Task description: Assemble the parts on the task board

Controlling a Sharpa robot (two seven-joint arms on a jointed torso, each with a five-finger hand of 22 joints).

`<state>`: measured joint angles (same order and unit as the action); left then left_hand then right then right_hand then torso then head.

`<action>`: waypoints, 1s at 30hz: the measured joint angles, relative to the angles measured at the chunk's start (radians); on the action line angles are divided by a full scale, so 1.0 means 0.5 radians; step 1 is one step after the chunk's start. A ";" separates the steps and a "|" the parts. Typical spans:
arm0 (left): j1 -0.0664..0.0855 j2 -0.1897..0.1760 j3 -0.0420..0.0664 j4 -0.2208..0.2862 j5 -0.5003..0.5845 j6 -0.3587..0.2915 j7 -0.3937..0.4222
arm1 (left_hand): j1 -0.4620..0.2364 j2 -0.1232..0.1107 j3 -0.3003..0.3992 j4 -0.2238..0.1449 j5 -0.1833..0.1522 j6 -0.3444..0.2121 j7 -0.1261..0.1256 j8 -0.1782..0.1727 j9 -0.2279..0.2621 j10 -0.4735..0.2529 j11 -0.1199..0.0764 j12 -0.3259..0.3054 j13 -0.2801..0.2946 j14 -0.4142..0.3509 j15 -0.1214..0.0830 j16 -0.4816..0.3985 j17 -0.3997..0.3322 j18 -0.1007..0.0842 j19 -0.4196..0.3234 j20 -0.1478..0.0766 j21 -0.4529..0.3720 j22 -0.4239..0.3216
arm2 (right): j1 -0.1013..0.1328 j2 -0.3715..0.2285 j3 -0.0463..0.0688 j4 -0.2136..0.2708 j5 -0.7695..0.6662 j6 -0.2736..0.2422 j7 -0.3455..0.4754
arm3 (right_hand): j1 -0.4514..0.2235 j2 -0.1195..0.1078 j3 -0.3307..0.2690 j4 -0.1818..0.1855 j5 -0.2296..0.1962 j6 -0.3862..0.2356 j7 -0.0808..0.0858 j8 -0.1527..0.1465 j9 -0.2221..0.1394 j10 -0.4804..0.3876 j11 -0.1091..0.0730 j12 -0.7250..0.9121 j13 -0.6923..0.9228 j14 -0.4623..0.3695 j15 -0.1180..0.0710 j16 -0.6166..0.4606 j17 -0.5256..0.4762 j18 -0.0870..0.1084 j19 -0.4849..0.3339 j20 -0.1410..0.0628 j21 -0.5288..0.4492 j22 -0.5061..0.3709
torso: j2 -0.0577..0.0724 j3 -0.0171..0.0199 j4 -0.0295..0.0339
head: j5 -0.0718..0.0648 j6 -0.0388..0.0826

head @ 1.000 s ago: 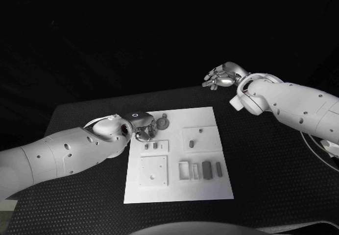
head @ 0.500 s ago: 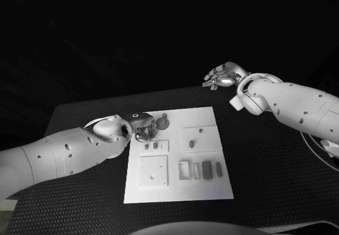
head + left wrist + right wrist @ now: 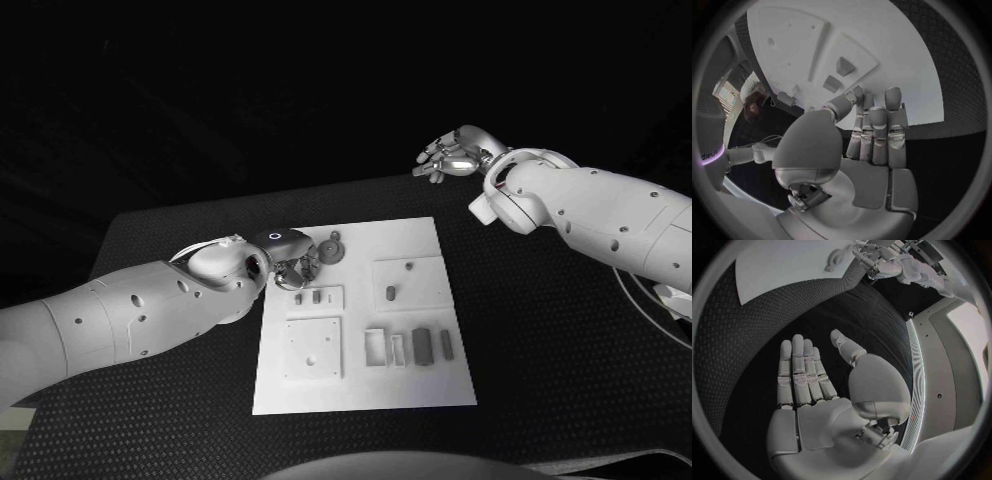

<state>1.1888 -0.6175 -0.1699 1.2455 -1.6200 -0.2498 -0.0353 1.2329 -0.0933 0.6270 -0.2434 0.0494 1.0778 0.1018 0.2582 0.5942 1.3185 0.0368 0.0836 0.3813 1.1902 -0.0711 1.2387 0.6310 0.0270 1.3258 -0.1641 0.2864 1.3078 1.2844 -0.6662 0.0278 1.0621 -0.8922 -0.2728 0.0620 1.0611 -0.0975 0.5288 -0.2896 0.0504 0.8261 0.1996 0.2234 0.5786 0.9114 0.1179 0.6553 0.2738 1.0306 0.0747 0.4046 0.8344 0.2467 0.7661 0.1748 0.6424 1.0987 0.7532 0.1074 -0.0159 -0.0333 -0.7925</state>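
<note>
The white task board lies mid-table and carries raised white plates. Small grey parts rest on it: two in a slotted plate, one on a square plate, several lower right. My left hand hangs over the board's far left corner. In the left wrist view its fingers stretch side by side toward the board, the thumb tip close beside them, nothing visible between; two parts lie just beyond. My right hand is raised beyond the table's far right, its palm flat and empty.
Black textured table surrounds the board on all sides. A square plate with holes sits at the board's near left. In the right wrist view the board and my left arm lie far off.
</note>
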 measured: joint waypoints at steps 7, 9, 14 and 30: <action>-0.004 -0.002 -0.003 0.003 0.014 -0.011 -0.005 | -0.037 -0.029 0.001 -0.001 0.000 -0.074 0.046 -0.046 -0.020 -0.046 0.021 -0.028 -0.008 -0.020 0.010 0.000 -0.003 -0.011 -0.011 -0.004 0.000 0.000 | 0.000 0.000 0.000 0.000 0.000 0.000 0.000 | 0.000 0.000 0.000 0.000 0.000 0.000 0.000 0.000 0.000 0.000 0.000 0.000 0.000 0.000 0.000 0.000 0.002 0.000 0.000 0.000 0.000 0.000 | -0.001 -0.0006 0.000 | 0.000 -0.001; -0.005 -0.003 -0.004 0.003 0.018 -0.013 -0.007 | -0.045 -0.042 -0.005 0.005 0.002 -0.084 0.049 -0.052 -0.025 -0.054 0.026 -0.028 -0.008 -0.026 0.016 0.000 -0.003 -0.011 -0.011 -0.004 0.000 0.000 | 0.000 -0.001 0.000 0.000 0.000 0.001 0.000 | 0.000 0.000 0.000 0.000 0.000 0.000 0.000 0.000 0.000 0.000 0.000 0.000 0.000 0.000 0.000 0.000 0.002 0.000 0.000 0.000 0.000 0.000 | -0.001 -0.0012 0.000 | -0.001 -0.001; -0.007 -0.003 -0.006 0.002 0.026 -0.022 -0.009 | -0.043 -0.064 -0.009 0.010 0.002 -0.107 0.056 -0.064 -0.032 -0.072 0.030 -0.028 -0.008 -0.027 0.016 0.000 -0.003 -0.011 -0.011 -0.004 0.000 0.000 | 0.000 -0.002 0.000 0.000 0.000 0.002 -0.001 | -0.001 0.000 0.000 0.000 0.000 0.000 0.000 0.000 0.000 0.000 0.000 0.000 0.000 0.000 0.000 0.000 0.002 0.000 0.000 0.000 0.000 0.002 | -0.001 -0.0013 0.000 | -0.003 -0.001; -0.011 -0.010 -0.008 -0.001 0.040 -0.024 -0.020 | -0.051 -0.088 -0.014 0.015 0.002 -0.175 0.075 -0.089 -0.046 -0.101 0.044 -0.028 -0.007 -0.034 0.024 0.010 -0.002 -0.012 -0.015 0.000 0.000 -0.001 | 0.000 -0.004 0.000 -0.002 0.000 0.006 -0.002 | -0.008 -0.008 0.000 0.000 0.000 0.000 0.000 0.000 0.000 0.000 0.000 0.000 -0.001 0.000 0.000 0.000 0.003 0.000 0.000 0.000 0.000 0.001 | 0.001 -0.0025 0.001 | -0.003 -0.002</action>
<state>1.1831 -0.6224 -0.1741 1.2449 -1.5998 -0.2615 -0.0455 1.2075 -0.1371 0.6199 -0.2359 0.0503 0.9906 0.1392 0.2138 0.5710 1.2683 0.0589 0.0697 0.3776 1.1730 -0.0591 1.2436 0.6297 0.0211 1.3183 -0.1642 0.2864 1.3075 1.2843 -0.6682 0.0277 1.0610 -0.8922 -0.2697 0.0611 1.0571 -0.1015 0.5288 -0.2896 0.0504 0.8261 0.1995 0.2233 0.5787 0.9114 0.1179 0.6553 0.2731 1.0306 0.0747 0.4046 0.8358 0.2467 0.7661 0.1748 0.6424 1.0994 0.7536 0.1061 -0.0154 -0.0346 -0.7934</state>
